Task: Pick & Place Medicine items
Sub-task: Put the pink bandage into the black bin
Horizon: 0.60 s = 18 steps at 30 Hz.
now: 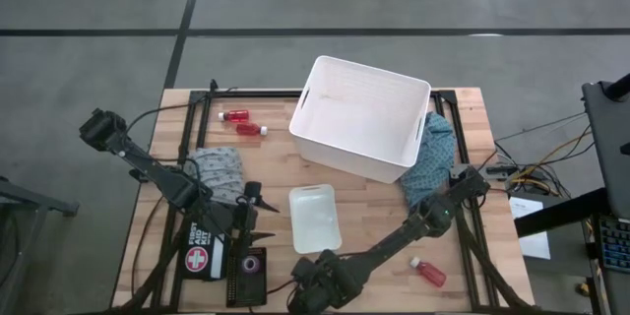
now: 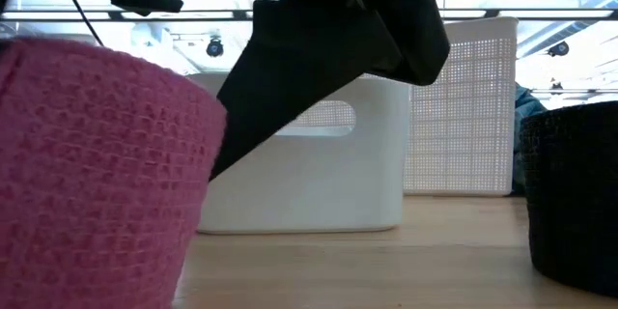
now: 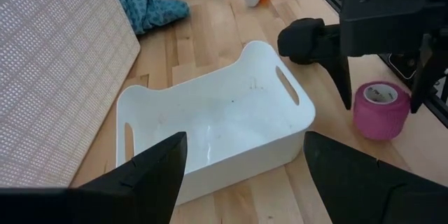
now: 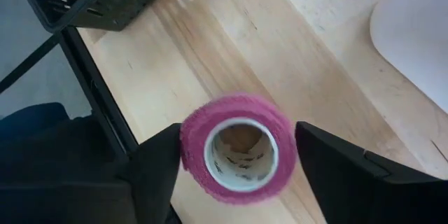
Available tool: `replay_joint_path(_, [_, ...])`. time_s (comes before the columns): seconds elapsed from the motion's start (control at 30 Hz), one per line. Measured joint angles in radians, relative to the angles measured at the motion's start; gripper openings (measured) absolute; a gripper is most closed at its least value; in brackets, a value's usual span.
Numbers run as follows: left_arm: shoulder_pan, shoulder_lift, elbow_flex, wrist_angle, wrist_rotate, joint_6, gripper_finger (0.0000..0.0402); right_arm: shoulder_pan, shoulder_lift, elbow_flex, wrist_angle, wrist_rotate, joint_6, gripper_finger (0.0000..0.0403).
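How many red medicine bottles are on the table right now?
3. Two red bottles lie at the far left, one beside the other, left of the big white basket. The third lies near the front right edge. Others may be hidden.

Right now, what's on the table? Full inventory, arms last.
red bottles: 3; two far left, one near right.
pink tape roll: 1, near edge, between right gripper's fingers.
large white basket: 1, far centre.
small white tray: 1, centre.
teal cloth: 1, right of basket.
patterned grey cloth: 1, left.
first-aid pouch: 1, black, near left.
left gripper: open, left of tray.
right gripper: open, around roll.
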Motion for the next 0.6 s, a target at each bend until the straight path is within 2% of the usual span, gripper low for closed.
replay_joint_path(0.27, [0.0,0.0,0.0,0.0,0.0,0.0,0.0292,0.0,0.0,0.003,0.029,0.003,-0.04,0.0341])
replay_joint_path(0.47, [0.0,0.0,0.0,0.0,0.0,0.0,0.0292,0.0,-0.015,0.003,0.017,0.027,-0.051,0.0347])
replay_joint_path(0.6, [0.0,0.0,-0.001,0.0,0.0,0.0,0.0292,0.007,-0.055,0.004,0.008,0.099,-0.077,0.0344])
